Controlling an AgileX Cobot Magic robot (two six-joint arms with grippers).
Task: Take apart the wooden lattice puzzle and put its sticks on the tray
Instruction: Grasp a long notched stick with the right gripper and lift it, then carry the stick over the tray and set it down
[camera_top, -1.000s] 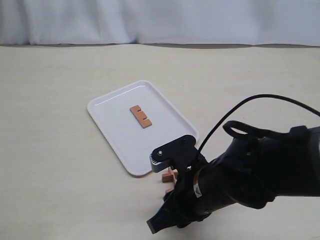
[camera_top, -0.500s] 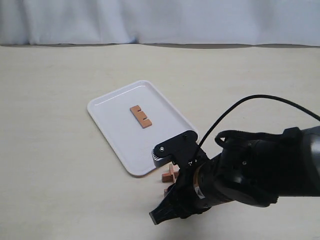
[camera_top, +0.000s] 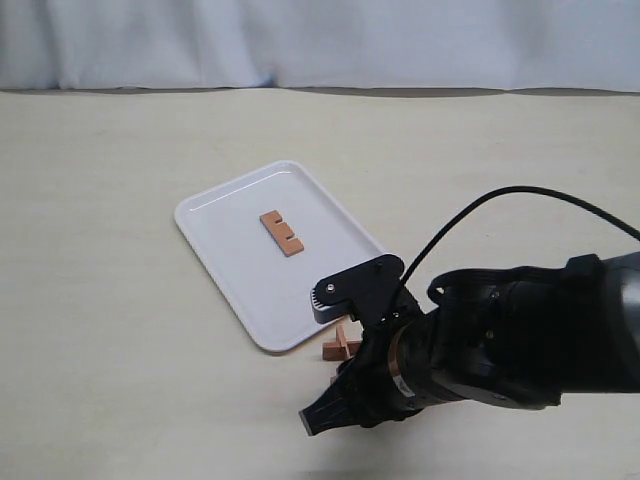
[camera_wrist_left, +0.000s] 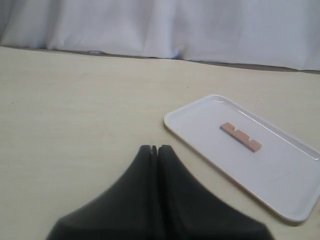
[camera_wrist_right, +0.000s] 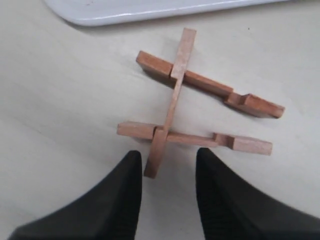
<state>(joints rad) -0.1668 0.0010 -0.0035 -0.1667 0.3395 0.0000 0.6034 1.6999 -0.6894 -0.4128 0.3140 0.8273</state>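
Note:
The wooden lattice puzzle (camera_wrist_right: 172, 105) lies on the table just off the tray's near corner, and my right arm partly covers the puzzle (camera_top: 340, 348) in the exterior view. It shows three sticks: two parallel bars and one crossing them. My right gripper (camera_wrist_right: 168, 154) is open, with a finger on each side of the crossing stick's near end and not touching it. One notched stick (camera_top: 281, 232) lies flat in the middle of the white tray (camera_top: 215, 260). My left gripper (camera_wrist_left: 156, 148) is shut and empty, well short of the tray (camera_wrist_left: 280, 175) and its stick (camera_wrist_left: 241, 136).
The tray's rounded corner (camera_wrist_right: 150, 10) sits just beyond the puzzle. A white curtain (camera_top: 320, 40) runs along the table's far edge. My bulky right arm (camera_top: 500, 340) and its cable cover the near right of the table.
My right arm has shifted a little toward the table's far edge, at the same height over the puzzle. The puzzle and the stick on the tray have not moved.

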